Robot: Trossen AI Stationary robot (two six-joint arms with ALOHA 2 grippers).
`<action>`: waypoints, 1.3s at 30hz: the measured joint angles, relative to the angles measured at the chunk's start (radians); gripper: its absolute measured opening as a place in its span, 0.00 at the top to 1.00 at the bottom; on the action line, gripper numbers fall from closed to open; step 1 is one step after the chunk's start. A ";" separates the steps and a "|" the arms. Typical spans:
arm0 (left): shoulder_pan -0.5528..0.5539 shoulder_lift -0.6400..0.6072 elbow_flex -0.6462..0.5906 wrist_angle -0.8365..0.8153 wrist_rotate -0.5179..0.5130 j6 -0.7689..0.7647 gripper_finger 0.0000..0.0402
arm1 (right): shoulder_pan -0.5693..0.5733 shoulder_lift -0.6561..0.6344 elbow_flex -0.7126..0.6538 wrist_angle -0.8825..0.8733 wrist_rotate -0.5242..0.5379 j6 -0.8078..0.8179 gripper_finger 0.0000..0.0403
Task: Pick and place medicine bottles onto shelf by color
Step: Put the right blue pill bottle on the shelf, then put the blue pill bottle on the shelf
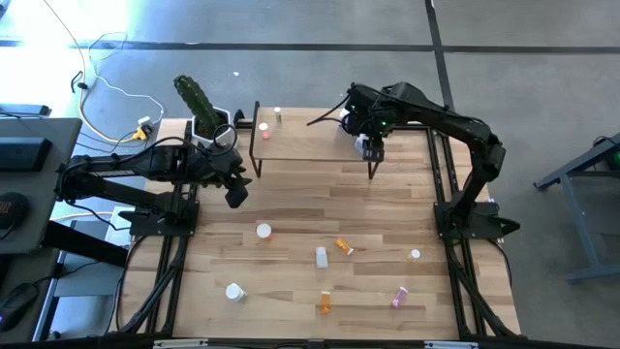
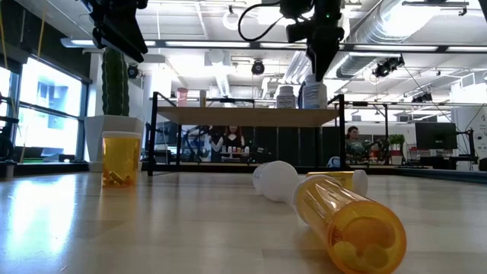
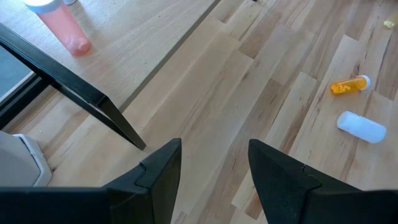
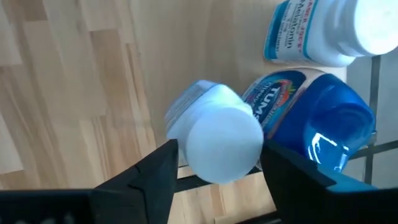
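The shelf stands at the table's far middle. On its left end stand a pink bottle and a small one. On its right end are a white bottle with a blue label, a blue bottle and a white-capped white bottle. My right gripper hangs over that last bottle, open, pointing steeply down, a finger on either side of its cap. My left gripper hovers open and empty near the shelf's left front leg.
Loose bottles lie on the near half of the table: white ones, orange ones, a pink one and a small white one. A cactus pot stands left of the shelf.
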 joint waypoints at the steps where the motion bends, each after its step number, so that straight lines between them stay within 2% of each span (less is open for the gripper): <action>1: 0.000 0.000 0.000 0.000 0.000 0.000 0.57 | 0.000 0.000 0.000 0.007 0.000 0.000 0.46; 12: 0.000 0.000 0.000 0.000 0.004 0.000 0.57 | 0.000 0.000 0.000 0.025 0.001 0.027 0.46; 21: -0.021 0.000 0.000 0.000 0.156 -0.045 0.57 | 0.032 -0.005 0.002 0.020 -0.004 0.075 0.46; 30: -0.174 0.000 0.000 -0.008 0.185 -0.104 0.57 | 0.092 -0.006 0.100 0.015 -0.008 0.105 0.46; 39: -0.334 0.000 0.000 -0.008 0.185 -0.147 0.57 | 0.098 -0.006 0.186 0.018 0.004 0.154 0.46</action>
